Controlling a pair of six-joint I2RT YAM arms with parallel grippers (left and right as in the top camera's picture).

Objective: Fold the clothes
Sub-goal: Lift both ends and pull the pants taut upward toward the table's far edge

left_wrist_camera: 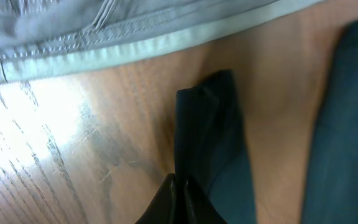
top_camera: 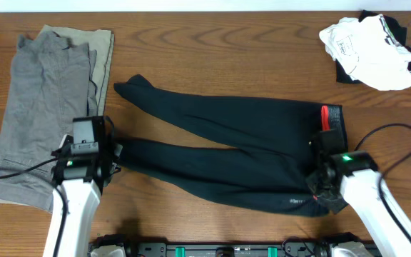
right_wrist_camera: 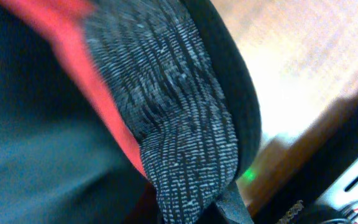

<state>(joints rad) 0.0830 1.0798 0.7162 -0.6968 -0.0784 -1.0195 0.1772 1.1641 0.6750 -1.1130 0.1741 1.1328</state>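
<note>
The step in hand looks like a fold of the long black stretchy leggings (top_camera: 227, 153). To do it well, both pincers should lift together and carry their ends evenly, or the cloth will likely stretch and twist. The leggings lie across the middle of the wooden worktop (top_camera: 212, 43), with the coral-red and heather-grey waistband (top_camera: 328, 118) toward the right edge. The left gripper (left_wrist_camera: 179, 186) is clamped on the near leg's cuff. The right gripper (top_camera: 320, 187) is pinched tight on the waistband's near corner.
</note>
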